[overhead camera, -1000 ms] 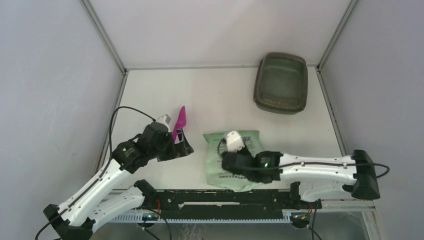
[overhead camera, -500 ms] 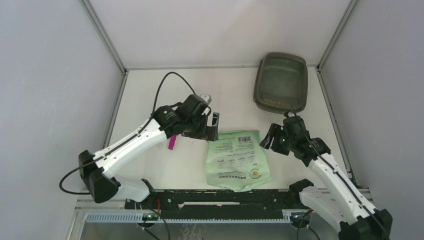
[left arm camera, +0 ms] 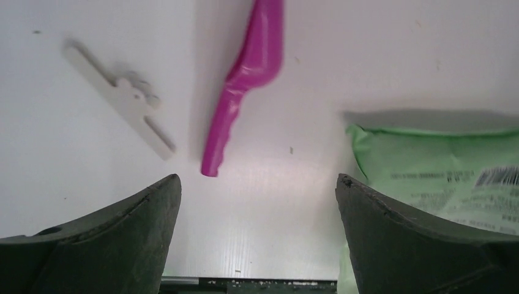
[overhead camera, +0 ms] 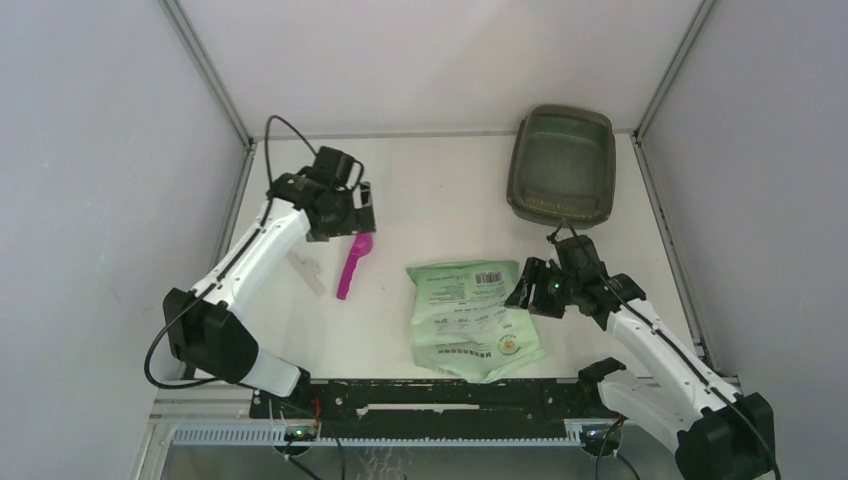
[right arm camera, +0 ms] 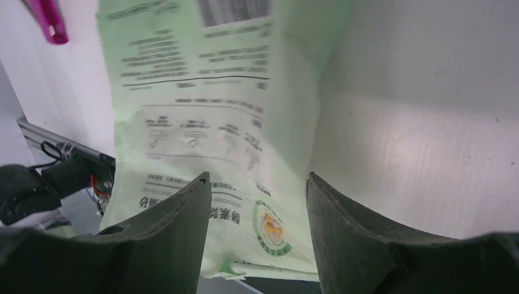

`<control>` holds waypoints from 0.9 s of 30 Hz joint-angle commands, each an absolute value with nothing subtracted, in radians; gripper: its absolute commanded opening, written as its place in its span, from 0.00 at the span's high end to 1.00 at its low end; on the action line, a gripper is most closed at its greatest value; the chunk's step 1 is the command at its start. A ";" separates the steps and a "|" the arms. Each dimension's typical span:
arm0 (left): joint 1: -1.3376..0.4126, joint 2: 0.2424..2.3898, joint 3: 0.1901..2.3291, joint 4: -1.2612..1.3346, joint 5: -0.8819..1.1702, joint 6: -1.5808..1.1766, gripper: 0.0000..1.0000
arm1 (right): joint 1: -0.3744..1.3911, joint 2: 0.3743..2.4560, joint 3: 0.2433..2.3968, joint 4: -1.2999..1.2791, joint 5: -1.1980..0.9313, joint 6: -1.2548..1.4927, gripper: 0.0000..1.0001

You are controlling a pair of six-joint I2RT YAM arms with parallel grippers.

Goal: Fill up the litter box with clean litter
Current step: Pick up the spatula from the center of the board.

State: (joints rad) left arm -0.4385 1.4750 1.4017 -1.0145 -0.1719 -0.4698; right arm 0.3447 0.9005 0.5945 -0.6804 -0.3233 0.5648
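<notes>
Litter box [overhead camera: 520,170], a dark translucent tray, sits at the far right corner of the white table [overhead camera: 450,190], at about 1 o'clock from the green bag [overhead camera: 472,318] and well apart from it. Nearest the arm bases, the bag lies flat at the table's 6 o'clock edge, barcode end pointing away. The right gripper [overhead camera: 527,290] hangs at the bag's 2 o'clock side; in its wrist view its fingers [right arm camera: 183,214] stand apart with the bag's printed face [right arm camera: 214,122] showing between them, and whether they touch the plastic cannot be told. At the bag's 10 o'clock a magenta scoop [overhead camera: 352,262] lies on the table, handle toward the near edge, with a flat white piece [overhead camera: 305,268] just beside it at its 9 o'clock. The left gripper [overhead camera: 352,215] hovers at the scoop's 12 o'clock end, jaws spread wide and holding nothing; its wrist view looks down on the scoop [left arm camera: 245,86], the white piece [left arm camera: 119,98] and a corner of the bag [left arm camera: 440,177].
</notes>
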 commanded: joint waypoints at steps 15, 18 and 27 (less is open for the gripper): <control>-0.240 0.850 1.010 -0.962 -0.126 -0.611 0.00 | 0.840 1.843 1.759 -0.753 -0.096 0.634 0.35; -0.217 0.744 0.987 -0.989 -0.125 -0.628 0.00 | 0.910 2.022 1.981 -0.830 -0.061 0.654 0.35; -0.207 0.574 0.984 -1.063 -0.071 -0.646 0.00 | 0.987 2.289 2.221 -0.923 0.047 0.796 0.36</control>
State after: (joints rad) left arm -0.2153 0.6075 1.0023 -1.0401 -0.1196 -0.6273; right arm 0.9764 2.2608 2.1342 -0.8562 -0.0360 0.7162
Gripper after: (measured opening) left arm 0.996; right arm 0.639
